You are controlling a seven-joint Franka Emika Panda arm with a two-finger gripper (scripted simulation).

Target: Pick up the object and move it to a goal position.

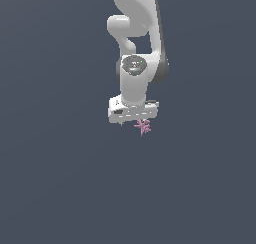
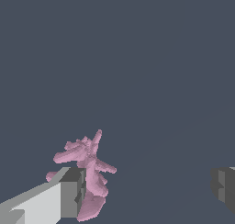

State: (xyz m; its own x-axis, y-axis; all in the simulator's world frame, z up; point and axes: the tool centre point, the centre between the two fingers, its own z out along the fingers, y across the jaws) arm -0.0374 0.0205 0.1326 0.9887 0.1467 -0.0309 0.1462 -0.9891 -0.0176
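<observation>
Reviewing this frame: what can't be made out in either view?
- Exterior view: the tool's fingers are hidden under the white hand, so grip on the pink spiky object is unreadable.
- Exterior view: the arm's upper links are cut off by the top edge.
- Wrist view: the pink object's lower prongs sit behind one finger; contact is unclear.
- Wrist view: the other finger is cut by the frame edge.
- No goal marker shows.

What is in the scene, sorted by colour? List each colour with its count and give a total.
Pink: 1, the spiky star-like object
White: 1, the robot arm, its gripper with the fingers spread wide and the object beside one of them
Total: 2
</observation>
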